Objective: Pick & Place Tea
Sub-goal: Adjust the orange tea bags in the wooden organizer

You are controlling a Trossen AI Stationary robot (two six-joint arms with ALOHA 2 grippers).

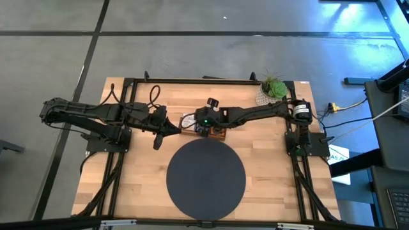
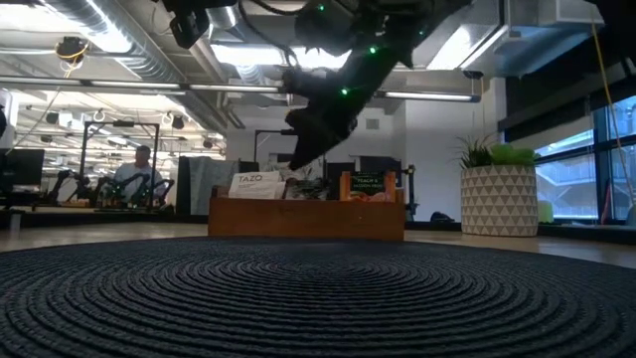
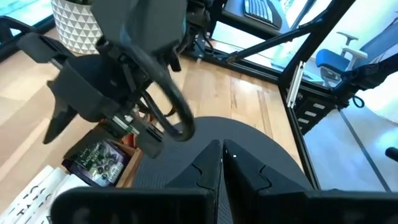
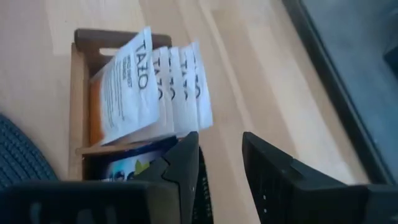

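The wooden tray (image 1: 203, 128) was seen just above the dark round mat (image 1: 206, 177), at the centre of the high view. The right gripper (image 4: 219, 165) was held over the tray, its two fingers parted with nothing gripped between them. White tea sachets (image 4: 155, 93) stood upright in the tray's end compartment, and a dark printed sachet (image 3: 99, 158) lay in another. The left gripper (image 3: 222, 163) was positioned left of the tray, by the mat's upper edge, its fingers pressed together and empty. A potted plant (image 1: 273, 89) was placed at the table's upper right.
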